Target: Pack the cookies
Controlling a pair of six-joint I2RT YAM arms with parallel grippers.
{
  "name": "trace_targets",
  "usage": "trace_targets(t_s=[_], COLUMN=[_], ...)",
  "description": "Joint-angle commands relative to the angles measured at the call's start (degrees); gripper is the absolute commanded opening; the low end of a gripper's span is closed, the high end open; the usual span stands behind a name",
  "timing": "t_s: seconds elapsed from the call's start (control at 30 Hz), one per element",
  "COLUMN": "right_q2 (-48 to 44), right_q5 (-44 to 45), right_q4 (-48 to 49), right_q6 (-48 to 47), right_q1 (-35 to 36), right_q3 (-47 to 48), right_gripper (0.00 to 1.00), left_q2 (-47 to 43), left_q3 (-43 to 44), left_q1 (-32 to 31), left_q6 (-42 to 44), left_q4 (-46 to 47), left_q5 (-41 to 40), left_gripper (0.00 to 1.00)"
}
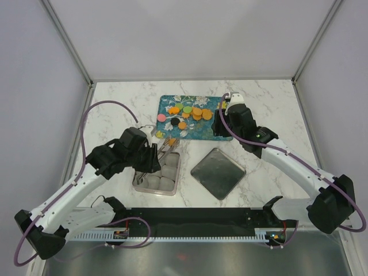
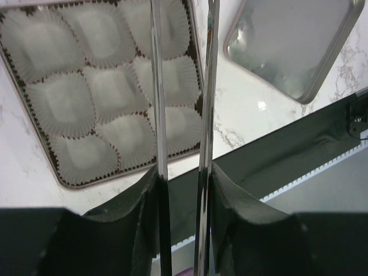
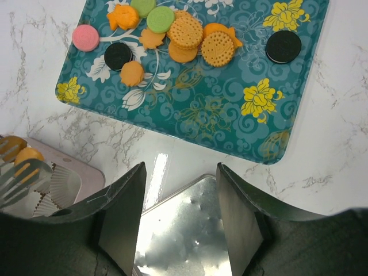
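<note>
The cookies [image 1: 192, 112] lie in a heap on the teal flowered tray [image 1: 204, 131]; most are orange, a few black, green and pink [image 3: 187, 31]. My left gripper [image 1: 150, 156] is shut on metal tongs [image 2: 158, 86], whose two blades run out over the tin [image 2: 63, 183] of white paper cups [image 2: 109, 92]. At the tongs' tips [image 3: 17, 181] an orange cookie [image 3: 27, 155] shows above the tin's far corner. My right gripper [image 3: 179, 172] hangs open with nothing in it, above the table between the tray's [image 3: 218, 109] near edge and the lid.
The silver tin lid [image 1: 218, 172] lies flat right of the tin [image 1: 138, 185], turned like a diamond, and also shows under the right jaws [image 3: 190, 236]. A black rail runs along the table's near edge [image 2: 299, 144].
</note>
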Motion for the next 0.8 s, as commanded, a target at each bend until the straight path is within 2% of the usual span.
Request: trace_targets(t_s=[0.0,0.33,0.77], right_q2=[0.7,1.6,1.9], right_q5=[-1.3,-2.1,-2.6], right_q4=[0.8,1.6,2.1], right_q6=[0.3,0.5,0.1], right_q1=[-0.1,-0.1,-0.1], right_q3=[2.6,2.5,1.7], right_gripper=[0.6,0.6,0.6], left_q2=[-2.5,-4.1,-1.0], left_q3=[-1.1,-5.8,-8.7], left_q1=[-0.8,-3.5,-3.6], left_q6=[-4.6,-9.5,-9.1], left_q4=[-2.9,-1.7,3.2], left_q5=[0.8,0.0,-1.5], left_gripper=[0.36,0.36,0.4])
